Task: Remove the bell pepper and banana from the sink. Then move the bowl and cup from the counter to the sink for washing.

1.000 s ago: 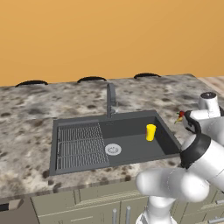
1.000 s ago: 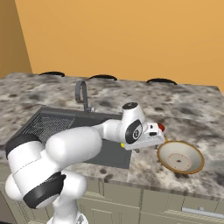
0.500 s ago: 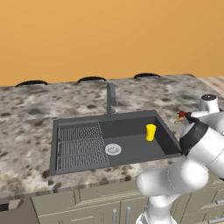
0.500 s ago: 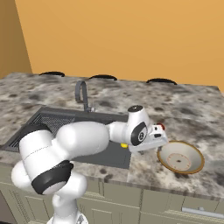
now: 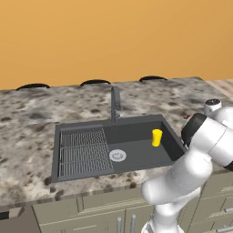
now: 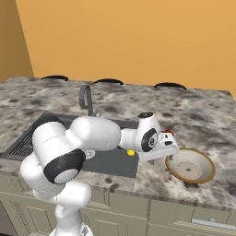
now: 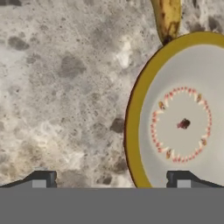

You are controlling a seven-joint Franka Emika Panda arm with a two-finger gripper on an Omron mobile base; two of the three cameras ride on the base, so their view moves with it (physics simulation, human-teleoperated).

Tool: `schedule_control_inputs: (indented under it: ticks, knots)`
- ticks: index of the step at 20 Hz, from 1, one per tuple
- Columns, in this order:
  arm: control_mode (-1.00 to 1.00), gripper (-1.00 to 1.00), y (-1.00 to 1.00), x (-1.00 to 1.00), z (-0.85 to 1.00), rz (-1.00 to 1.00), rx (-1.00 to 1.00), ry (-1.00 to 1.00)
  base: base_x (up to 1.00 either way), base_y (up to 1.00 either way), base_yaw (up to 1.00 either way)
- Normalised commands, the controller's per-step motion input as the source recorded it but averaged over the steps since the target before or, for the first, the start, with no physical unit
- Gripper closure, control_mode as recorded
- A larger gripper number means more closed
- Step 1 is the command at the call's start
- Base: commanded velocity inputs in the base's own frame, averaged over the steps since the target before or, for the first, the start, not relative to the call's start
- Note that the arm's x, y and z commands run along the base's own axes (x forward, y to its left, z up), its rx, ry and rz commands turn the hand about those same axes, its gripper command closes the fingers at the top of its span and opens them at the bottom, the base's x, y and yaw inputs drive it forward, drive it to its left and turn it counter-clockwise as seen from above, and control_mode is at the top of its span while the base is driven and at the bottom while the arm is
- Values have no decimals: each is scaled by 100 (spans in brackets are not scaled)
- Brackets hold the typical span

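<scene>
Tool (image 7: 112, 181) hovering wide apart over the bowl's (image 7: 179, 116) left rim.
Its fingertips are straddling bare speckled bench (image 7: 65, 87) and rim, gripping nothing. Bowl is sitting on the bench right of the sink (image 5: 113, 145), the banana (image 7: 167, 17) just beyond it; the cup (image 5: 156, 137) is standing inside the sink.

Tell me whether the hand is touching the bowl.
Apart. In the hand view, both dark fingertips sit above the scene, one over the bowl rim, gripping nothing; the hand hangs above it.

Cup (image 5: 156, 137) in the sink (image 5: 136, 150); bowl (image 6: 190, 165) on the counter (image 6: 203, 120) right of it
</scene>
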Motion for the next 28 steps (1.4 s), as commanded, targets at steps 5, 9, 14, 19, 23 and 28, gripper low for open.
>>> schedule_control_inputs:
  ticks: [5,9,14,19,23,28]
  knots:
    - [-100,-100,-18,11,-14,1,0,2,0,0,0]
    - [-100,-100,-12,13,-14,0,0,0,0,0,0]
    - [-100,-100,-12,13,-14,0,0,0,0,0,0]
    - [-100,-100,-13,14,-14,0,0,0,0,0,0]
    - [-100,-100,-12,13,-13,1,0,1,0,0,0]
    - [-100,-100,-12,15,-14,1,0,4,0,0,0]
